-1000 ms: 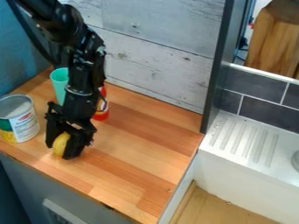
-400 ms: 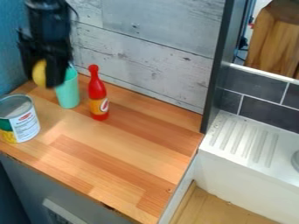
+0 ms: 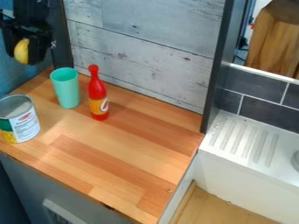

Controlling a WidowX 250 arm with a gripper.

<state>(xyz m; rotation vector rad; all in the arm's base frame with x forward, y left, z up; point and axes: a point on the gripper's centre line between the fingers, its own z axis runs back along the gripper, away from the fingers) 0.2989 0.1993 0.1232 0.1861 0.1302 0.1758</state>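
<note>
The end effector holds 1 yellow object at upper left, clear of the table bearing a cup, bottle and can; grasping and lifting look done, release not.

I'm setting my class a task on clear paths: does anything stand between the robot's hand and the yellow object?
Nothing visible does: the hand grips the yellow object. The turquoise cup and red bottle stand on the counter, not between them.
</note>
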